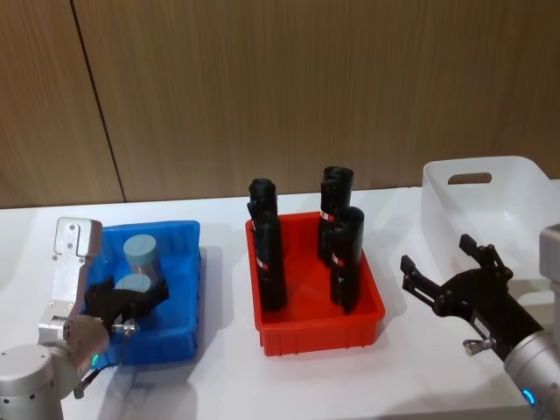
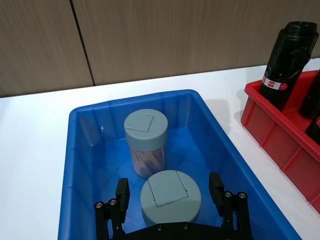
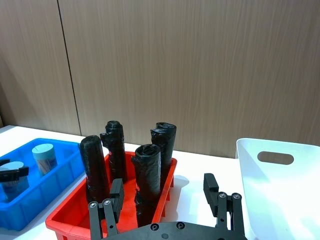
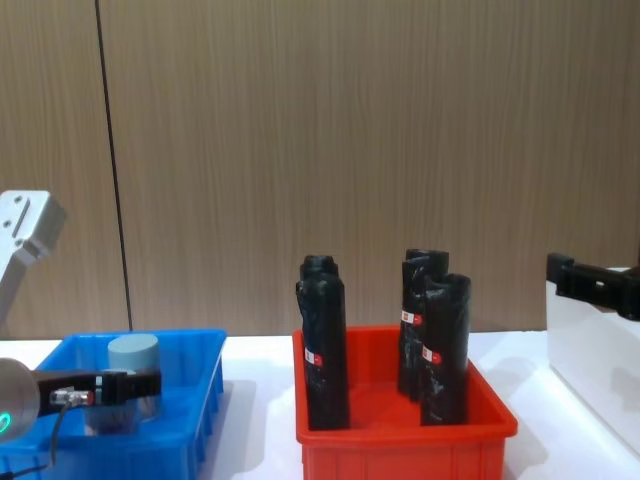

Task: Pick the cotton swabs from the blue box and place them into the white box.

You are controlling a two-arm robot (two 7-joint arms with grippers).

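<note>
Cotton swabs jar (image 2: 170, 196) in blue box (image 2: 150, 97), straddled by left pincer (image 2: 169, 186), apart; right pincer (image 1: 437, 254) apart too, near white box (image 1: 490, 166).

Robot test lab by the look, bare white table (image 1: 223, 372), wood-panel wall (image 1: 306, 87), staged red bin (image 1: 319, 331)

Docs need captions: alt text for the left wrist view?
Left gripper, jaws open, straddles the near swab jar in the blue box; a second jar stands just beyond it. A red bin with black rolls sits beside the box.
</note>
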